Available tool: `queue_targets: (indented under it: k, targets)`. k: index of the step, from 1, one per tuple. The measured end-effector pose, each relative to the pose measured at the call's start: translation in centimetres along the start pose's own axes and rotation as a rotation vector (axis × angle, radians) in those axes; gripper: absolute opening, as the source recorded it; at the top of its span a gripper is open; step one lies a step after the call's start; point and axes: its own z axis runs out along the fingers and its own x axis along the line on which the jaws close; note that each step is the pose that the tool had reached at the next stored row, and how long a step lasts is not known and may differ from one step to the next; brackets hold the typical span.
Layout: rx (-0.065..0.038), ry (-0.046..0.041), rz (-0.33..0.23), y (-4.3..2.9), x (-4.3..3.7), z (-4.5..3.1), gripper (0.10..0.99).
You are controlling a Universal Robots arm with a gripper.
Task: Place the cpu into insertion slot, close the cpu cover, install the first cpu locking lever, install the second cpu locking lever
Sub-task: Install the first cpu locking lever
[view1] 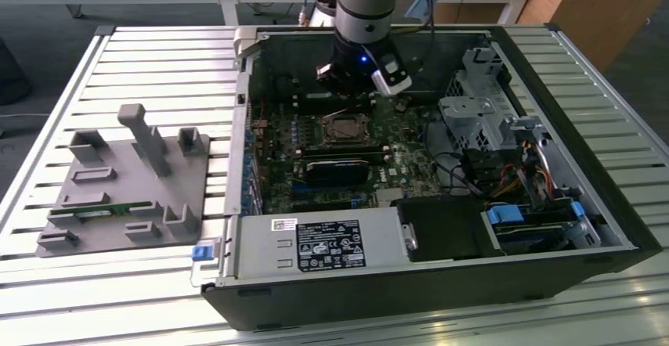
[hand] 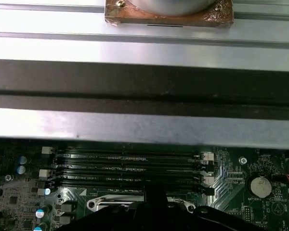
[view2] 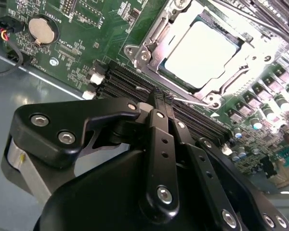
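My gripper point(view2: 164, 96) hung over the memory slots point(hand: 127, 168), fingers pressed together and holding nothing. The cpu point(view2: 202, 53) lay seated in the insertion slot point(view1: 344, 129), with the cpu cover point(view2: 151, 38) down around it.

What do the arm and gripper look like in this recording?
The arm is a silver-grey cylinder with black cables running alongside, ending in a black wrist with a small blue light. The gripper is matte black, built of bolted linkage bars with silver screw heads.
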Motion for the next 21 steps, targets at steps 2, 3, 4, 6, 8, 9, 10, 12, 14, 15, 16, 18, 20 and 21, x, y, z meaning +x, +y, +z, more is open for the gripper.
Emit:
queue_targets:
  k: [2, 3, 4, 6, 8, 9, 10, 12, 14, 15, 16, 18, 20, 21]
  targets:
    - [0.001, -0.0001, 0.000, -0.05, -0.11, 0.25, 0.106]
    - [0.001, 0.0000, 0.000, -0.07, -0.16, 0.37, 0.106]
    - [0.002, 0.0000, 0.000, -0.10, -0.20, 0.49, 0.106]
    - [0.004, 0.0000, 0.000, -0.14, -0.26, 0.73, 0.106]
    - [0.007, 0.0001, 0.000, -0.19, -0.30, 0.95, 0.106]
    - [0.009, 0.0002, 0.000, -0.21, -0.33, 1.05, 0.106]
    - [0.011, 0.0002, 0.000, -0.23, -0.34, 1.14, 0.106]
    - [0.014, 0.0001, 0.000, -0.25, -0.37, 1.28, 0.106]
    - [0.016, 0.0002, 0.000, -0.27, -0.39, 1.35, 0.106]
    - [0.016, 0.0003, 0.000, -0.27, -0.40, 1.38, 0.106]
    - [0.017, 0.0003, 0.000, -0.28, -0.42, 1.39, 0.106]
    - [0.017, 0.0003, 0.000, -0.28, -0.44, 1.40, 0.106]
    - [0.016, 0.0002, 0.000, -0.28, -0.46, 1.41, 0.106]
    - [0.016, 0.0002, 0.000, -0.28, -0.48, 1.41, 0.106]
